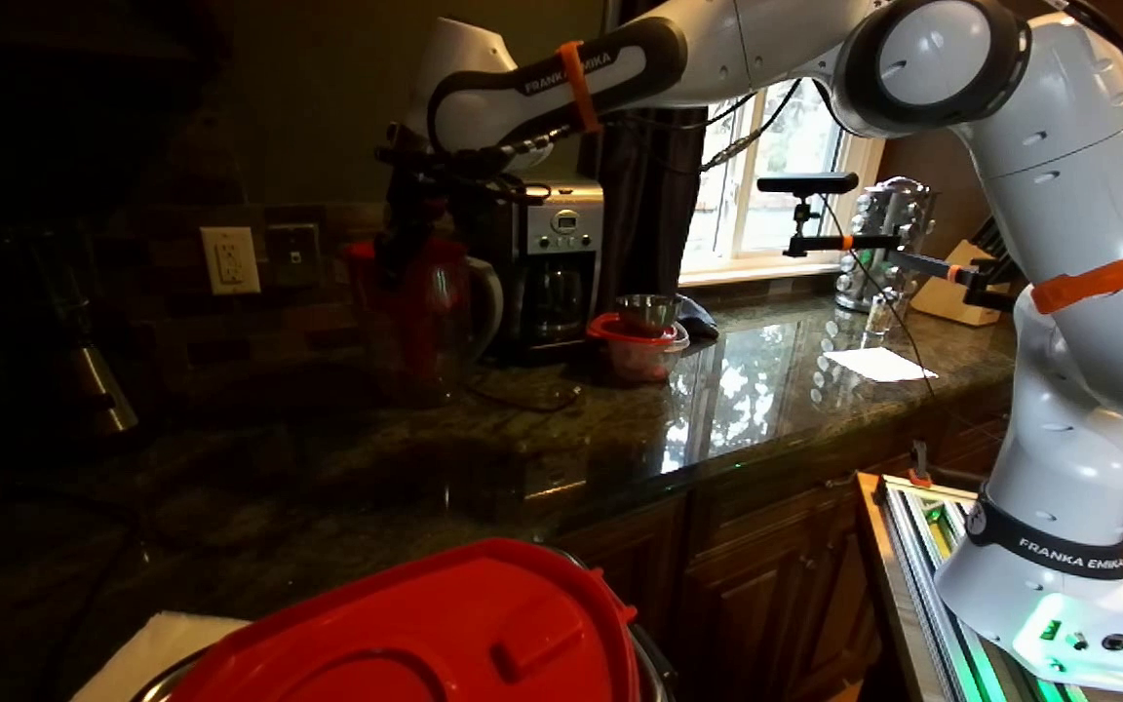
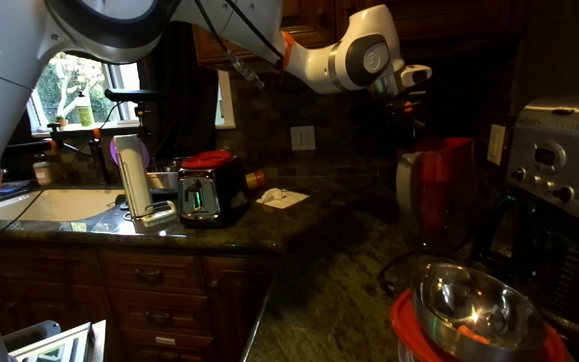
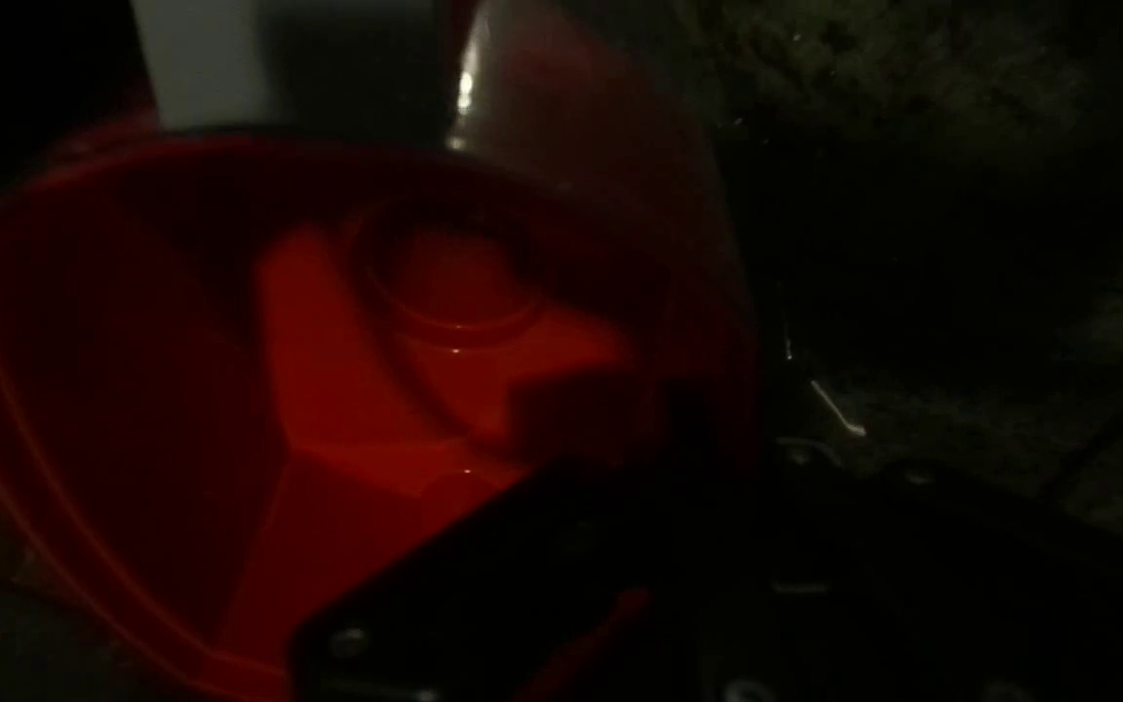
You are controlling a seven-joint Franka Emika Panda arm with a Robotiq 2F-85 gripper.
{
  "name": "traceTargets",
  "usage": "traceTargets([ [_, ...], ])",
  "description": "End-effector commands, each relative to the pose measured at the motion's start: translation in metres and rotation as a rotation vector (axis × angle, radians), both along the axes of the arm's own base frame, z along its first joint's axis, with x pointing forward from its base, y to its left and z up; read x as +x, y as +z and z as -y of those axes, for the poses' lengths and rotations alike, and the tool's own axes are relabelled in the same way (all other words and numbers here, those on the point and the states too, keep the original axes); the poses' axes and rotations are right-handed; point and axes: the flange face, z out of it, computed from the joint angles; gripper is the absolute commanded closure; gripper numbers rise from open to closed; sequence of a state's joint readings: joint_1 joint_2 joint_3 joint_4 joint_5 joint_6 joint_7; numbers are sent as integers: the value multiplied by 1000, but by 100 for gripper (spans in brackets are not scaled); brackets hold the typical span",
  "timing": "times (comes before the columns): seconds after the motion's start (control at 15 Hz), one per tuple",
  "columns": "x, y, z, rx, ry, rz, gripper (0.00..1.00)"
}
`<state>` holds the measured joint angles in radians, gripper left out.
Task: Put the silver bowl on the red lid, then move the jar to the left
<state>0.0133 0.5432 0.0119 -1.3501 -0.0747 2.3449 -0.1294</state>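
Note:
The jar (image 1: 420, 322), a red cylindrical container with a clear outer wall and pale handle, stands upright on the dark counter beside the coffee maker. It also shows in an exterior view (image 2: 440, 186). My gripper (image 1: 396, 255) is at the jar's rim. In the wrist view the dark fingers (image 3: 732, 429) converge on the jar's wall, one inside its red interior (image 3: 328, 390) and one outside; they look shut on it, though the tips are very dark. The silver bowl (image 2: 470, 296) sits on the red lid (image 2: 404, 319), which rests on a clear container; both show in both exterior views.
A silver-and-black coffee maker (image 1: 561, 244) stands right beside the jar. A black cord (image 1: 522, 400) lies on the counter. A large red ridged cover (image 1: 445, 643) is in the foreground. A toaster (image 2: 209, 193) and paper with tissue (image 2: 284, 197) stand along the counter.

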Motion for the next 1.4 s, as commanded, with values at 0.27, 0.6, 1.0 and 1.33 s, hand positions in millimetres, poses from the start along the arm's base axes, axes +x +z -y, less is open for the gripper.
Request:
traceTargets([
  [0.27,-57,46,-32,-29,402,-63,98],
  [0.6,-93,63,-19,-7,605,-107,98],
  [1.0,-78,52,-33,6,724,-65,98],
  [1.33,-88,47,-72,-14,981,-53,98],
])
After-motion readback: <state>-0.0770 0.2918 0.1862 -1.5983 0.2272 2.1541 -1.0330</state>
